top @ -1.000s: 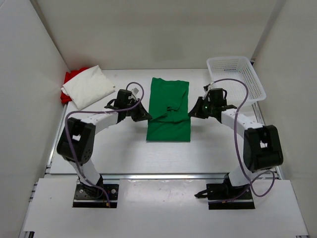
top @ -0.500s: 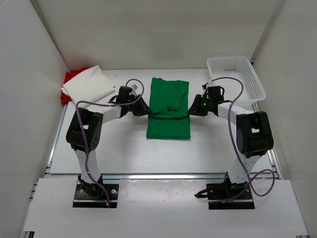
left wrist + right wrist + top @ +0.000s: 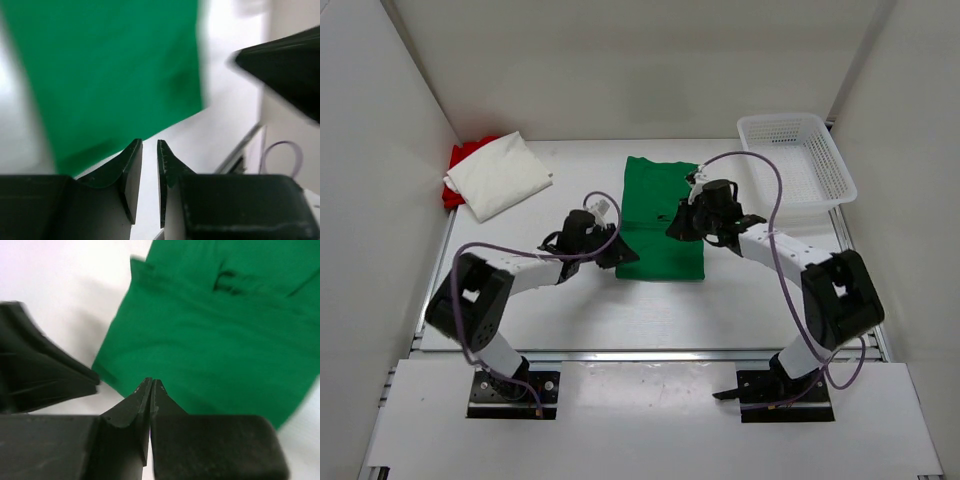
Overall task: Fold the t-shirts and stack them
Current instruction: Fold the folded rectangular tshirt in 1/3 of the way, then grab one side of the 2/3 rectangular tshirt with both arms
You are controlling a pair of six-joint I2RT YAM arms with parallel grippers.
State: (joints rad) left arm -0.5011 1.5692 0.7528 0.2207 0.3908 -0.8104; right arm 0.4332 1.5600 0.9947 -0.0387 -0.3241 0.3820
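Looking down from overhead, I judge the job about two-thirds done. The white cloth t-shirt (image 3: 500, 175) lies folded into a flat packet at the far left of the worktop (image 3: 580, 310). It rests on the bright red cloth t-shirt (image 3: 463, 155), which shows only as a strip at the far-left edge. How neatly the red one is folded underneath I cannot tell.

The green cloth t-shirt (image 3: 655, 195) is the unfinished one. It lies flat in the middle of the worktop, narrowed into a long strip running near to far, with a turned-in sleeve wrinkling it about halfway along. It is well apart from the other two.

My left claw (image 3: 149, 146) has its jaws a little apart with nothing between them. It sits above the strip's near-left part. My right claw (image 3: 151, 382) has its jaws pressed together, pinching no cloth that I can see, above the right-hand part of the green strip.

As I read it, the green shirt needs a crosswise fold and then a carry onto the white one. The white plastic mesh basket (image 3: 788, 119) stands at the far right, apart from all of this.
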